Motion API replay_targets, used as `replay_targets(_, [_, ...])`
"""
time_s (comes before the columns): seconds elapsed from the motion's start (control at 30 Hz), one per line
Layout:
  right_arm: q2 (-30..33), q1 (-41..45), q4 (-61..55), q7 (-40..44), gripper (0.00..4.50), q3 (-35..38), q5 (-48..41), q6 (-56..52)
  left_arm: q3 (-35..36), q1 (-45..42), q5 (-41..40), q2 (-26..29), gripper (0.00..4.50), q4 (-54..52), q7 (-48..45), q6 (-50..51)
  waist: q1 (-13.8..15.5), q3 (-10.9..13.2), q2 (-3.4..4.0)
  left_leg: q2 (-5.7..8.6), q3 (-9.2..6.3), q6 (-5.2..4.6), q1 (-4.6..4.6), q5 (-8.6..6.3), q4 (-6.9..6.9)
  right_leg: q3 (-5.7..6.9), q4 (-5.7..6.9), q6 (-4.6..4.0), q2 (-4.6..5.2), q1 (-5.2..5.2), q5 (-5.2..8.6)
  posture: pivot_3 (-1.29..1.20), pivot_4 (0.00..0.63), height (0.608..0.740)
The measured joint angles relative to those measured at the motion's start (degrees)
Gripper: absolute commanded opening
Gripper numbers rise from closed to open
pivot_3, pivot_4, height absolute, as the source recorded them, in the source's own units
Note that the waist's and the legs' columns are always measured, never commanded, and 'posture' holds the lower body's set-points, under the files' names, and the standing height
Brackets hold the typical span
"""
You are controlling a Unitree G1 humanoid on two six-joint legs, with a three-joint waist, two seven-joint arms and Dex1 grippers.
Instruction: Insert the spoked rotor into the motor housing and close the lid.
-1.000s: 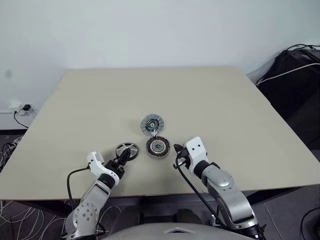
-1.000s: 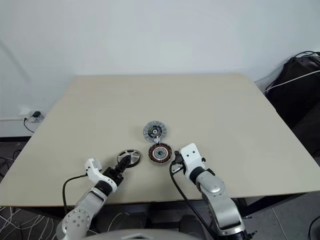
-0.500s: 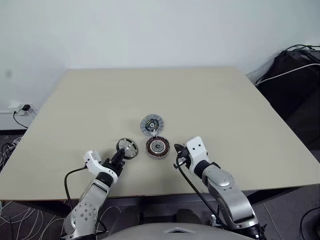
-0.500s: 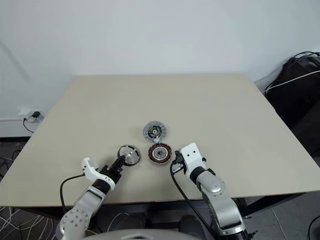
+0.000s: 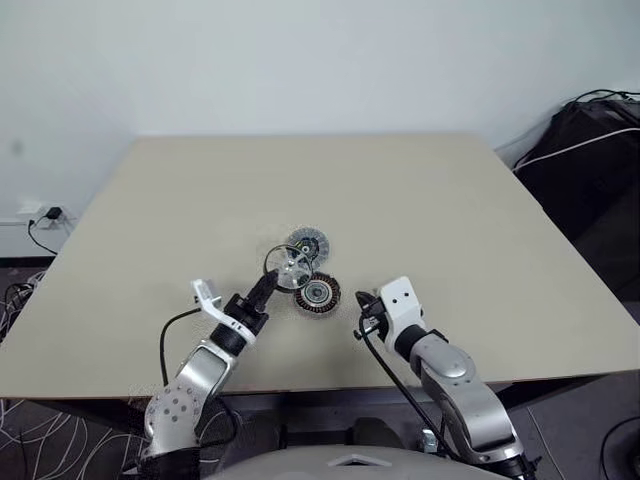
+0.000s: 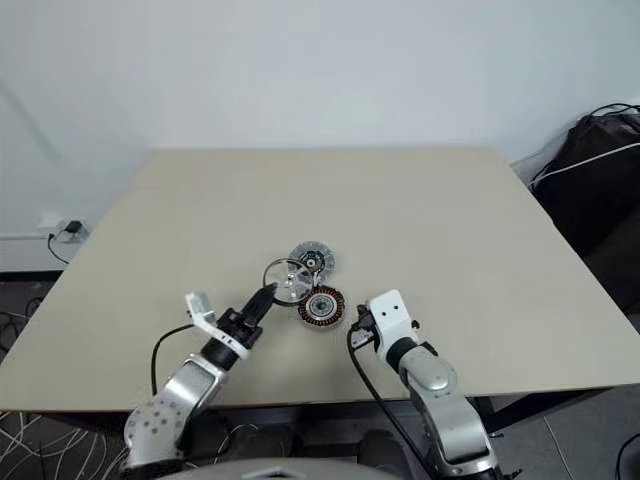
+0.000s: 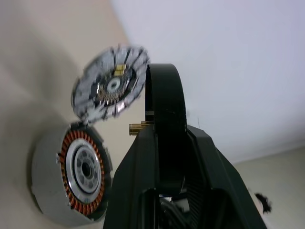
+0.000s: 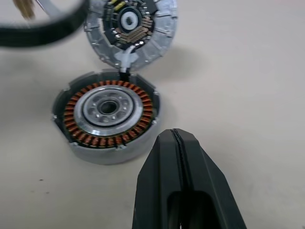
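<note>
The left end effector point(image 5: 262, 291), now pinching the black-rimmed, silver-spoked rotor point(image 5: 287, 267), has lifted it off the tabletop point(image 5: 420, 200) to, apparently, the left of the copper-coiled grey motor housing point(image 5: 316, 293), not yet lined up for insertion, while the right end effector point(image 8: 177, 143) stays pressed together nearby.

Head stereo pair looks down and forward over the whole table point(image 5: 450, 200) from up high. Both wrist cams sit way closer, right by the motor housing point(image 8: 107, 114) and the lid point(image 7: 110, 82), which all views share.
</note>
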State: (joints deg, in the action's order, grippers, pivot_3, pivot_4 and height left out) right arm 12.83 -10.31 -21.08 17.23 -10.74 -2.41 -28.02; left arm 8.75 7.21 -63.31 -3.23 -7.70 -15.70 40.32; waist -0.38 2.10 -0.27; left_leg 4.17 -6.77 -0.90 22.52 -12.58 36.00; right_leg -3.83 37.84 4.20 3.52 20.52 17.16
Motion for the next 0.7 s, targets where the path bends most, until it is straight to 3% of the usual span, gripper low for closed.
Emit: replay_targets(0.7, [-0.13,-0.68,-1.65,-0.98,0.00,0.05,-0.08,-0.01,-3.24,-5.93,7.66,-0.52,0.43,12.18,-2.84,2.41,0.08,0.00,-0.01,0.01,-0.01,0.00,0.01,0.00,0.00,-0.01,-0.01,0.20,0.02,0.01,-0.16,0.00,0.000,0.740])
